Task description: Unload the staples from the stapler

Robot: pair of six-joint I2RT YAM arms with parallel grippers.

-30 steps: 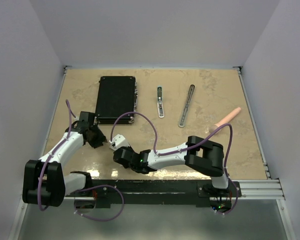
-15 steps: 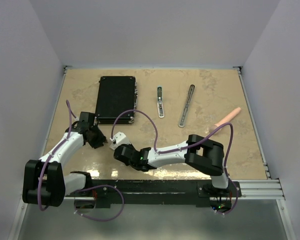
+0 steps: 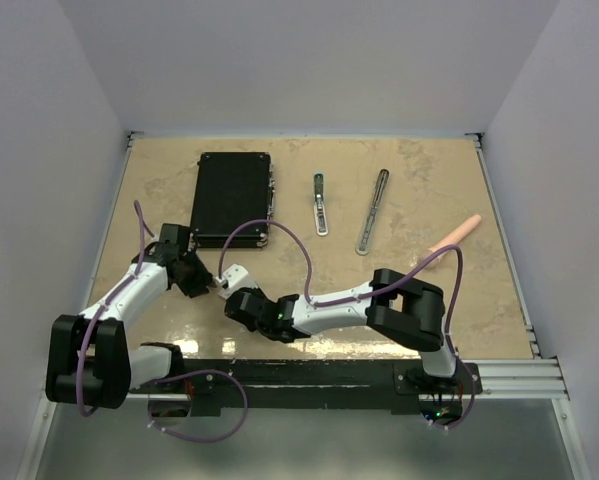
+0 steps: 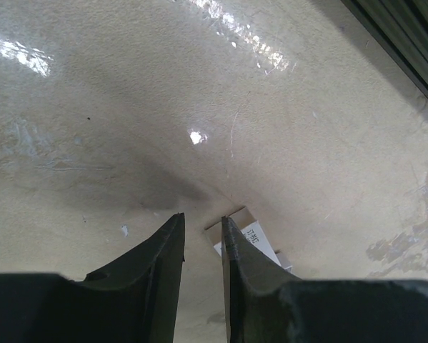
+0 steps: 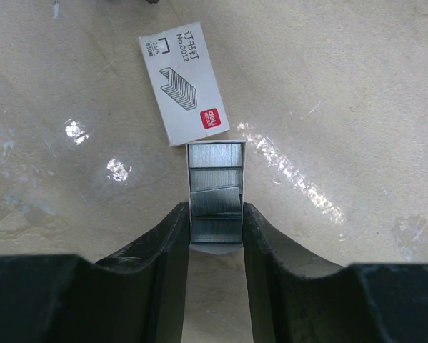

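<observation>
The stapler lies in two grey parts at the table's far middle: a short dark-tipped bar point(image 3: 320, 205) and a longer loop-ended rail point(image 3: 372, 211). My right gripper point(image 5: 215, 211) is shut on a small open tray holding silvery staples point(image 5: 215, 187) in several blocks, low over the table. A white labelled staple box sleeve point(image 5: 183, 83) lies just beyond the tray; it is hidden in the top view point(image 3: 233, 274). My left gripper point(image 4: 203, 223) is just left of that sleeve point(image 4: 251, 239), its jaws a narrow gap apart with nothing between them.
A flat black case point(image 3: 231, 198) lies at the far left. A pink cylinder point(image 3: 453, 237) lies at the right. Both arms meet at the near left of the table point(image 3: 429, 170), purple cables looping over them.
My right gripper has shifted slightly left toward the left gripper. The stapler parts have not moved.
</observation>
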